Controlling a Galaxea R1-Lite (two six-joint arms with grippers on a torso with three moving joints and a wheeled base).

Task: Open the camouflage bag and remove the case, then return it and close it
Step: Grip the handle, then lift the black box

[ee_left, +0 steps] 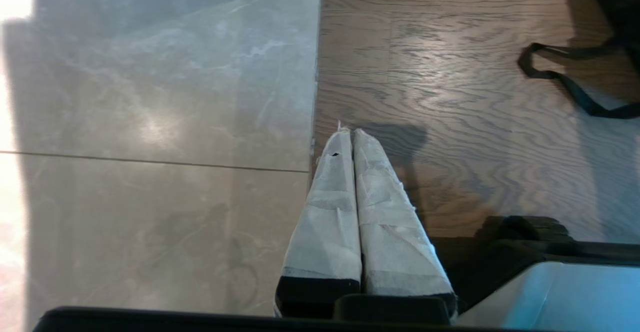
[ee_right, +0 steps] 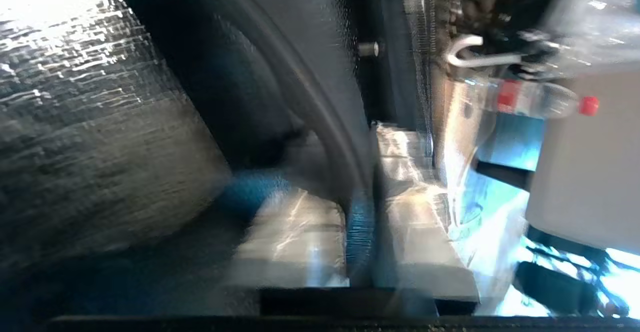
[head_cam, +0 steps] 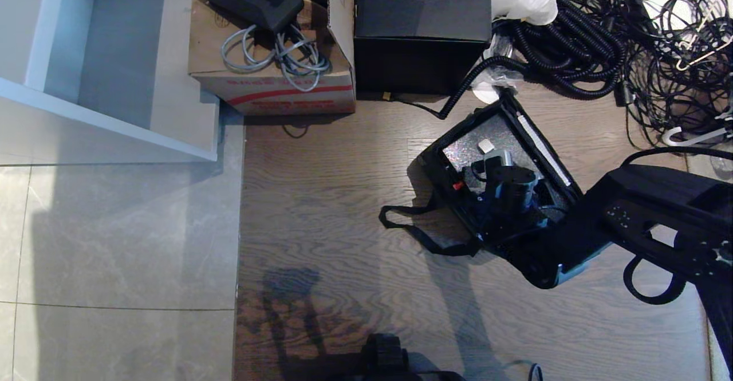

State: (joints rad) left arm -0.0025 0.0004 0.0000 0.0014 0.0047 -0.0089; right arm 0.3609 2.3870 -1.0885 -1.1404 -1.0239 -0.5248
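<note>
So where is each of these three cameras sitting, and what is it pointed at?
Head view: high on the robot, looking down at the floor and the open camouflage bag; the right arm reaches into it.
Left wrist view: behind the left gripper, facing bare floor; its taped fingers show.
Right wrist view: behind the right gripper, close inside the bag.
Shared: the bag's black strap shows in the head and left wrist views.

A: Right arm? Reaching in from the right, right gripper lowered, taped fingers pinched close around a thin dark edge.

B: Left? Left gripper parked low, taped fingers pressed together, empty.
</note>
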